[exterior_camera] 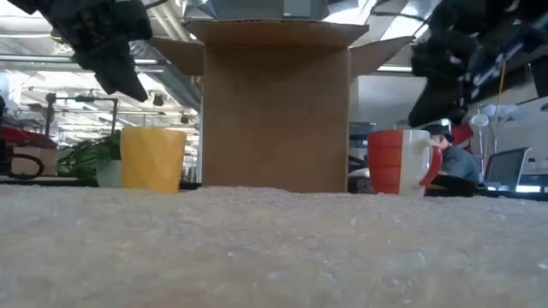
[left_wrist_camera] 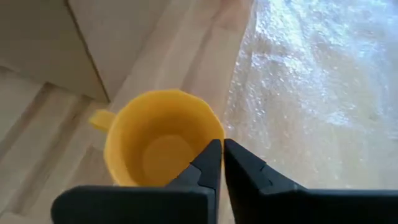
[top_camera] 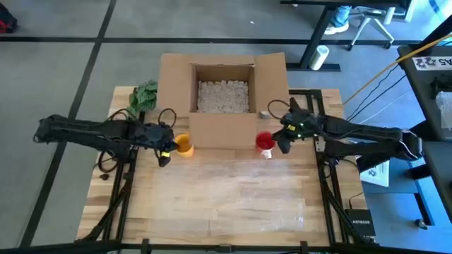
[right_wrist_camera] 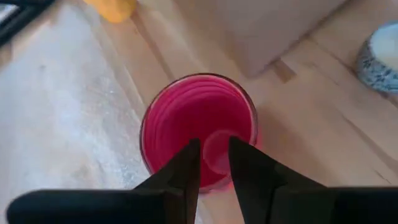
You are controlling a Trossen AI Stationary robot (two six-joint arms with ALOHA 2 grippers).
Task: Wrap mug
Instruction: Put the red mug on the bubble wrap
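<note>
Right, I've got two mugs on the table and neither is wrapped yet. The yellow mug stands upright just off the front-left corner of the cardboard box, and the red mug stands upright near the front-right corner; both sit at the far edge of the bubble wrap sheet, which lies flat across the wooden table. My left gripper hangs over the yellow mug with its fingers pressed nearly together, holding nothing. My right gripper hovers above the red mug, fingers a narrow gap apart, also empty. I judge the job barely begun: the wrap is laid out, but a mug must be picked, set on the sheet, and rolled up.
</note>
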